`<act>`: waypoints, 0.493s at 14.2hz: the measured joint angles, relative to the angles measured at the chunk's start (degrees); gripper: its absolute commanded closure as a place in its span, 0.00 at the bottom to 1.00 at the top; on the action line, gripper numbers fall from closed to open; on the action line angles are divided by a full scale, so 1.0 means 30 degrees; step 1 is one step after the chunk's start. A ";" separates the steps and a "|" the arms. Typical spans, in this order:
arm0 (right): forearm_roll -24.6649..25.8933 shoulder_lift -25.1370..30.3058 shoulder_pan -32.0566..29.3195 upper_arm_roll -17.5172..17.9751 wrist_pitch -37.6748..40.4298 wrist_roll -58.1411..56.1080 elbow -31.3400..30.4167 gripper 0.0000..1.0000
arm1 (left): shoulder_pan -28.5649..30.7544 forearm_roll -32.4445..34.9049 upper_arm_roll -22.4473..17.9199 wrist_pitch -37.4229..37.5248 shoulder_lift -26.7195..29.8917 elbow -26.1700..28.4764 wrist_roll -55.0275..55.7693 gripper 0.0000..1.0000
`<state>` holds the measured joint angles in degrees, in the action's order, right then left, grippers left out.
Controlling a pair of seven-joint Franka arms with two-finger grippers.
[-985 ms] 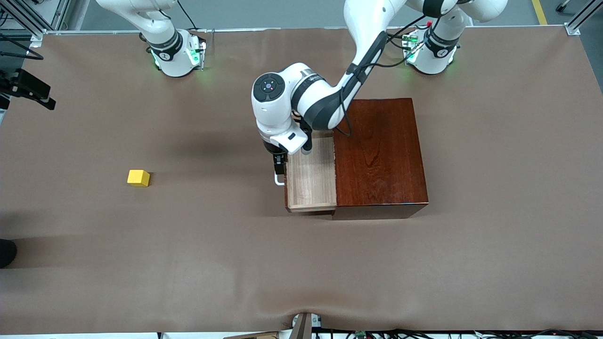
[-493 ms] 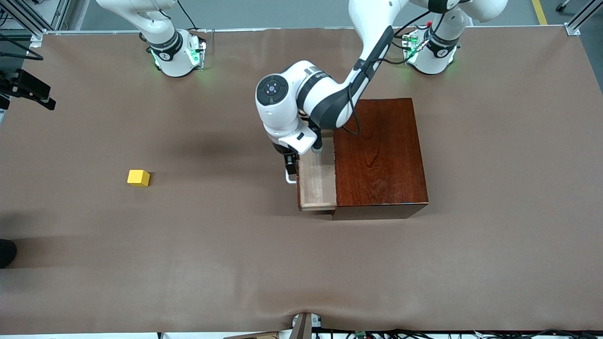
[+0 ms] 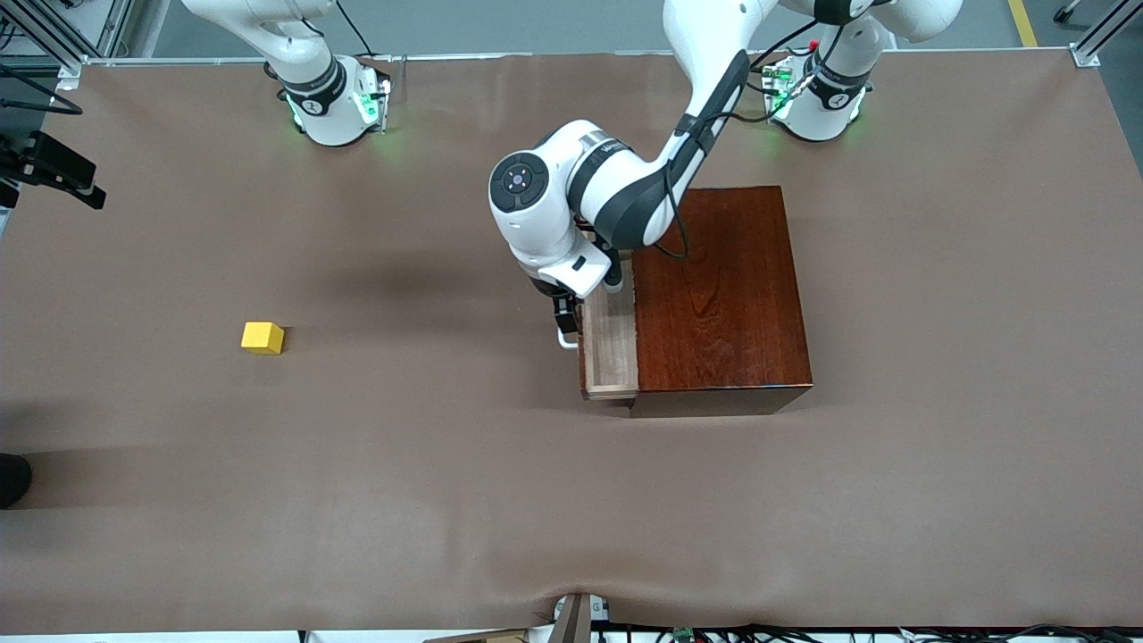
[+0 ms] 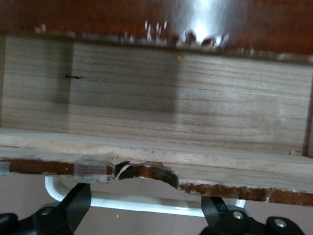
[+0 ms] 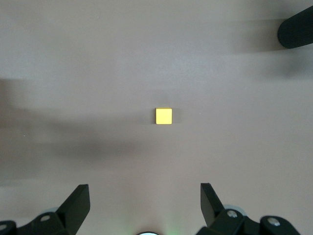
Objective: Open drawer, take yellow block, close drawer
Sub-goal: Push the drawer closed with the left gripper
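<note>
The dark reddish-brown box [image 3: 719,295] stands mid-table. Its pale drawer [image 3: 610,344] sticks out a short way toward the right arm's end, and its tray [image 4: 171,93] is empty. My left gripper [image 3: 564,321] is open at the white handle [image 3: 566,339]. In the left wrist view the handle [image 4: 146,203] lies between the spread fingers of the left gripper [image 4: 145,209]. The yellow block [image 3: 262,338] sits on the table toward the right arm's end. My right gripper [image 5: 144,200] is open, waits high over the block [image 5: 163,116], and shows at the edge of the front view.
The table is covered in brown paper [image 3: 571,500]. A black camera mount [image 3: 49,165] juts in at the right arm's end of the table. Both arm bases [image 3: 335,103] stand along the edge farthest from the front camera.
The drawer has slid steadily into the box, from about half out to a short strip. My left gripper moved with the handle toward the box. The yellow block has not moved.
</note>
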<state>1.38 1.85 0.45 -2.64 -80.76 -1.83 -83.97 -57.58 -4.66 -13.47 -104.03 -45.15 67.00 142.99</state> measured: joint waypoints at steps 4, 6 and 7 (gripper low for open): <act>0.0000 -0.0003 0.0000 0.0000 0.0001 0.0000 0.0000 0.00 | 0.0555 0.0427 -0.0346 0.2544 -0.0002 0.0104 0.0002 0.00; 0.0000 -0.0004 0.0000 0.0000 0.0001 0.0000 0.0001 0.00 | 0.0912 0.0496 -0.0370 0.3228 -0.0002 0.0175 -0.0003 0.00; 0.0000 -0.0004 0.0000 0.0000 0.0001 0.0000 0.0002 0.00 | 0.1013 0.0497 -0.0291 0.3283 0.0003 0.0147 -0.0036 0.00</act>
<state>1.38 1.84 0.45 -2.64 -80.76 -1.83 -83.96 -54.54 -3.17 -14.34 -94.18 -45.15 67.44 142.89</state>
